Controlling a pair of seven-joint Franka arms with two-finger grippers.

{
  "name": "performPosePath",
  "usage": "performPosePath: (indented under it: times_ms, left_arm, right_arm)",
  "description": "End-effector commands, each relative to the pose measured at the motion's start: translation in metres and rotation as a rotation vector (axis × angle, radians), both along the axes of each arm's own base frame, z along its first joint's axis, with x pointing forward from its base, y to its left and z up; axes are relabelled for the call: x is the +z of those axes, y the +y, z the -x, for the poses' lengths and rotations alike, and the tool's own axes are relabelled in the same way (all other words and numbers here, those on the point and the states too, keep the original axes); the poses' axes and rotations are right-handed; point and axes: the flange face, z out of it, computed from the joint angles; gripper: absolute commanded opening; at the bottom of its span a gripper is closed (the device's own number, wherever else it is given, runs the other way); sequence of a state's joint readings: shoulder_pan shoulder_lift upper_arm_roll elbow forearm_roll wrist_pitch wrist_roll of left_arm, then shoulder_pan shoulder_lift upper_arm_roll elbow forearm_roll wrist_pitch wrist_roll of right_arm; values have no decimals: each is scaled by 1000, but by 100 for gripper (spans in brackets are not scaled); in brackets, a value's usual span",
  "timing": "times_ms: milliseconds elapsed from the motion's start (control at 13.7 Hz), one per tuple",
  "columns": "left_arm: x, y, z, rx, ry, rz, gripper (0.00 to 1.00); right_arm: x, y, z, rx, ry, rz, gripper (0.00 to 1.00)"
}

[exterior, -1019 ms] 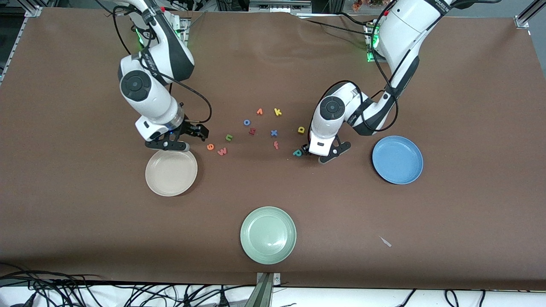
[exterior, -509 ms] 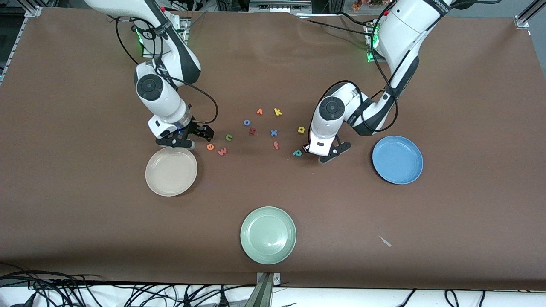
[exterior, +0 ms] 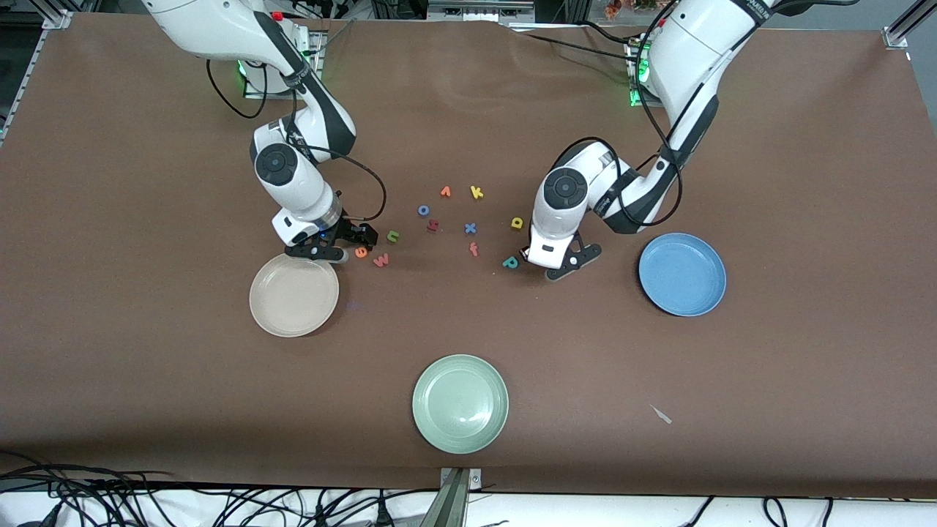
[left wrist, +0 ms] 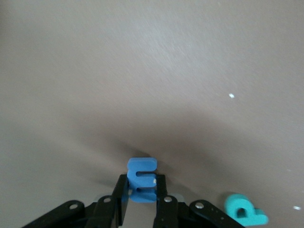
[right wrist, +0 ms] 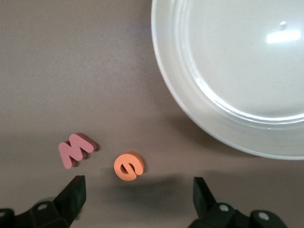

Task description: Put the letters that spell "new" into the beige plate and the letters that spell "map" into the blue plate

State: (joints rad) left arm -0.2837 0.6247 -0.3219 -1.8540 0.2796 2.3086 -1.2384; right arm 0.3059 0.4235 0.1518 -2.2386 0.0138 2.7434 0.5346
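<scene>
My left gripper (left wrist: 141,191) is shut on the blue m (left wrist: 141,176), low at the table beside the teal p (left wrist: 244,211). In the front view this gripper (exterior: 539,262) hides the m; the p (exterior: 510,261) and the yellow a (exterior: 517,222) lie next to it. The blue plate (exterior: 647,287) sits toward the left arm's end. My right gripper (right wrist: 138,197) hangs open just over the table, next to the orange e (right wrist: 128,166) and the pinkish-red w (right wrist: 75,148). The beige plate (right wrist: 167,80) lies beside them. The yellow-green n (exterior: 393,236) lies a little farther from the camera.
Other letters lie between the arms: blue o (exterior: 423,210), dark red h (exterior: 432,225), orange v (exterior: 445,192), yellow k (exterior: 476,192), blue x (exterior: 470,228), orange f (exterior: 473,249). A pale green plate (exterior: 421,417) sits nearest the camera.
My right arm has swung from the beige plate's edge toward the e and w, staying open. The left arm has stayed in place beside the p.
</scene>
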Motion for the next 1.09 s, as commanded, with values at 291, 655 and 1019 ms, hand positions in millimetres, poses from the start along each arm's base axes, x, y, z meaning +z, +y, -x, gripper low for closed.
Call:
performPosePath:
  times_ms: [291,655,1019]
  left_arm:
    - [76,110,-61,-445,205,-30,0]
    - [73,212,-83,-709,296,48,0]
    - [37,276,-89,-849,360,133,50]
  right_arm:
    - [-14,10,4,41,-10,15,99]
    - [-19,11,6,87,-13,37,83]
    - [-18,16,1,147,-35,54,70]
